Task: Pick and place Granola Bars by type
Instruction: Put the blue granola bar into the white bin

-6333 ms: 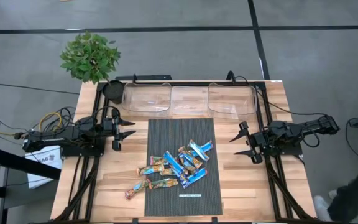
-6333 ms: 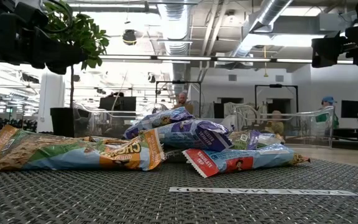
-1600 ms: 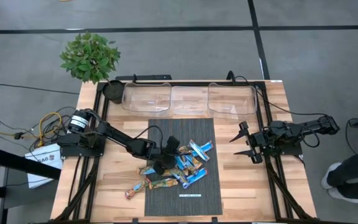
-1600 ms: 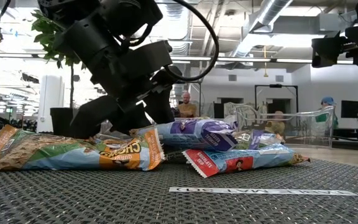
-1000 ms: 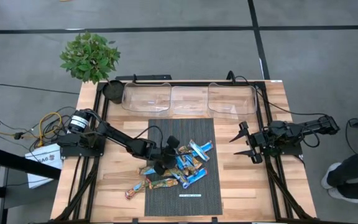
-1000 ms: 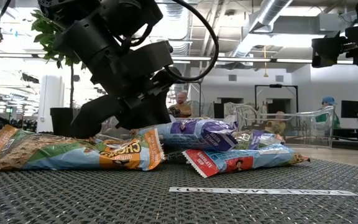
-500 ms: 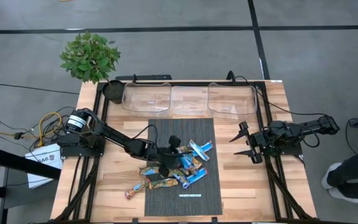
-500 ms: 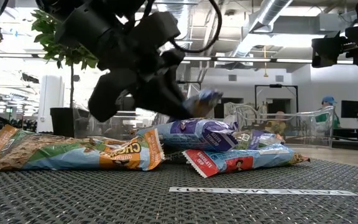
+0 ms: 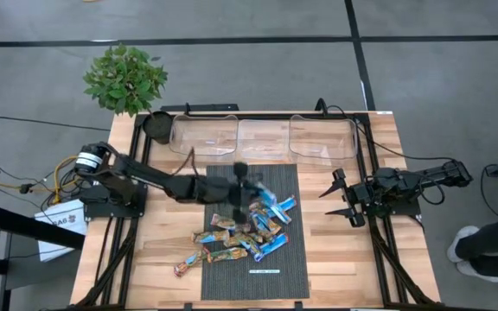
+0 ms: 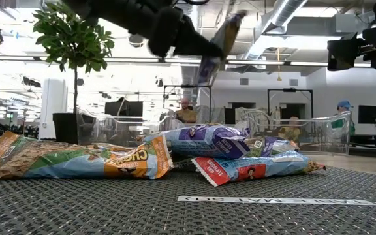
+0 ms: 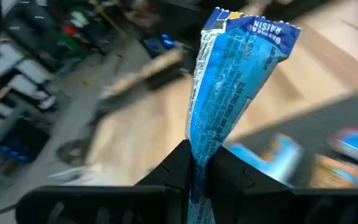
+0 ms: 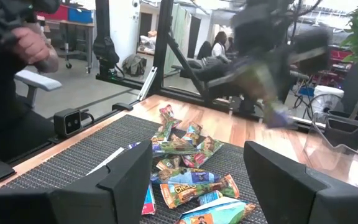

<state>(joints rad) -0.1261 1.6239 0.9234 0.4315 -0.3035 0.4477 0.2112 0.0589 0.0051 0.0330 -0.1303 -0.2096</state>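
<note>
Carrying one blue bar point(image 11: 229, 93) clear of the pile, the left tool point(image 9: 242, 186) is up off the desk point(image 9: 145, 250), its fingers pinched tight around the middle of the wrapper so that the bar sticks out on both sides of them. The remaining Granola Bars point(image 9: 240, 233) lie heaped on the dark mat point(image 9: 223, 285), below the left tool and a little back toward the front edge of the desk; the thin white strip point(image 9: 264, 271) sits apart from them. Beyond the left tool, across the far edge of the desk, stands a row of three clear bins point(image 9: 263, 138), all apparently without bars in them. The right tool point(image 9: 346, 197) waits well off to the side of the mat, fingers spread wide and holding nothing. Judgement: the pick is done and the transfer is in hand. The next move calls for choosing one bin for this blue type, bringing the bar over it and releasing only once both ends are inside the rim. A person point(image 12: 36, 46) is present beside the rig.
</note>
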